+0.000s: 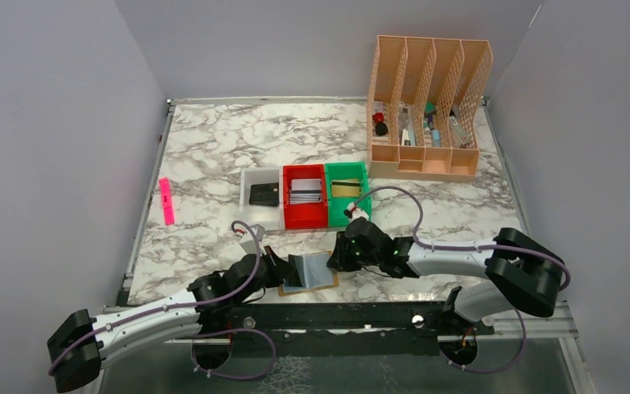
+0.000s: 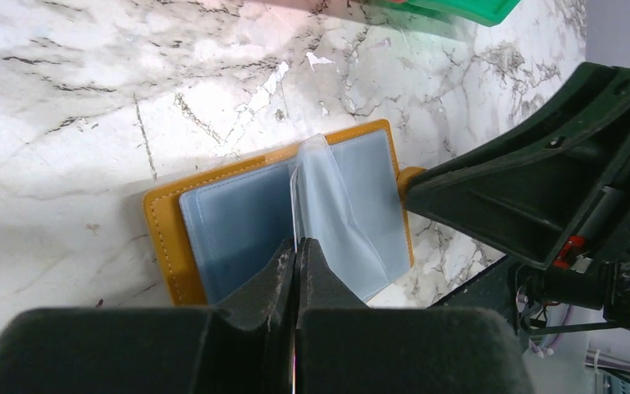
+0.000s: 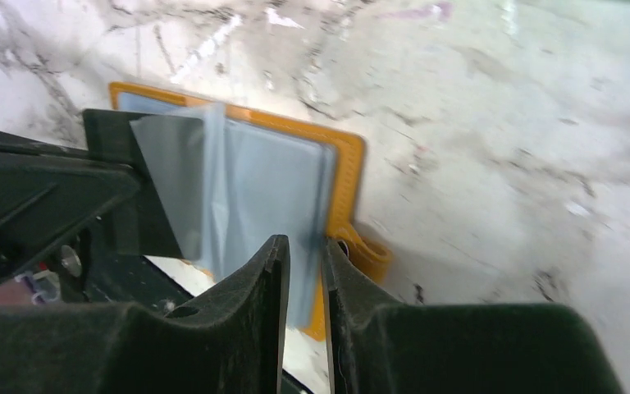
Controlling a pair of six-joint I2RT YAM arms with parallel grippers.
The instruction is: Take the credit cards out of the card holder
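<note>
Just ahead of the left gripper, the open card holder lies on the marble table, one clear sleeve pinched tight in that claw to bare its pockets, while the right gripper, jaws slightly parted, straddles the tabbed side, grip uncertain.

We take the card holder for tan leather or an imitation, matt, with a stitched rim and smooth pale blue panels. Its clear sleeve is thin, glossy, creased plastic. The table has a marble-patterned face, smooth and slightly shiny. The left gripper and right gripper are matt black plastic, faintly grainy. The red bin and green bin are smooth plastic.
</note>
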